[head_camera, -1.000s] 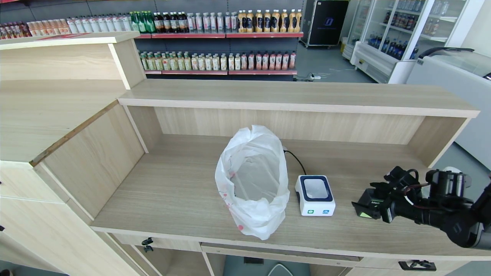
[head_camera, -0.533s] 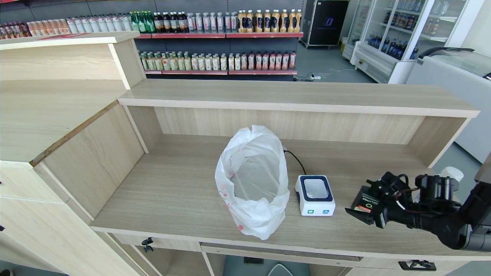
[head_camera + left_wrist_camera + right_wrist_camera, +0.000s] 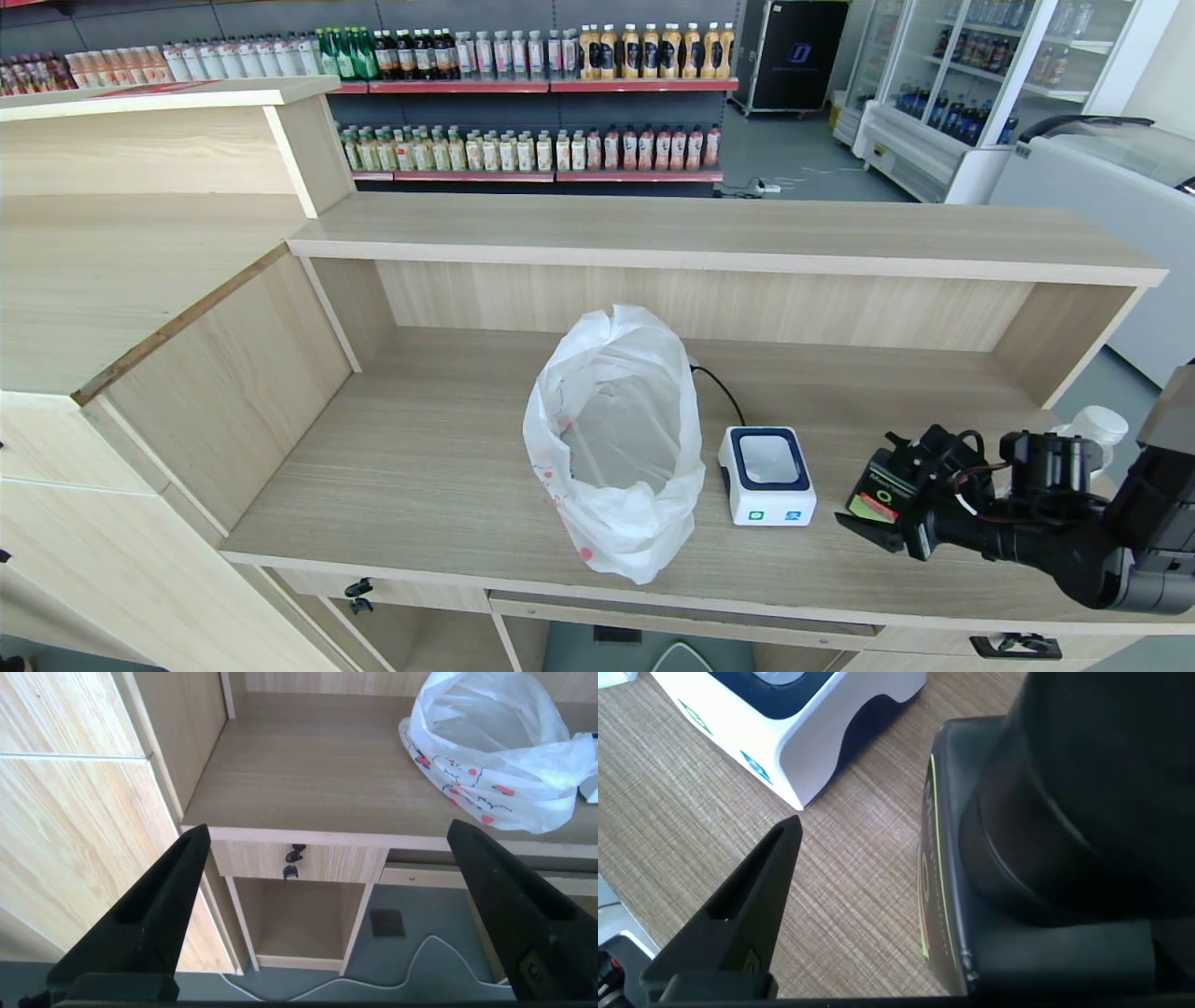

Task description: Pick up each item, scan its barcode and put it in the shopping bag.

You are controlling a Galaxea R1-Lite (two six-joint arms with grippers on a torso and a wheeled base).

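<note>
Head view: dark box [image 3: 876, 493] between the open fingers of right pincer [image 3: 884, 504], near scanner [image 3: 766, 474].

Shop interior, evenly lit. Light wood-grain counter [image 3: 420, 467] with a raised ledge [image 3: 709, 233] along the far side and a taller side unit [image 3: 140, 280] of the same wood on the left. Drawer fronts under the front edge have black handles [image 3: 358, 590]. Open cubby [image 3: 299, 919] below, with a thin white cable [image 3: 432, 940] lying on the floor by it. Behind: dark wall shelving [image 3: 541, 86] with red edge strips, two rows of bottles [image 3: 523, 149] packed tight. Grey floor [image 3: 803, 154] with a power strip [image 3: 766, 188] on it. Black flight case [image 3: 794, 56] at the back. Glass-door fridges [image 3: 980, 65] far right, white chest freezer [image 3: 1102, 177] nearer.
</note>
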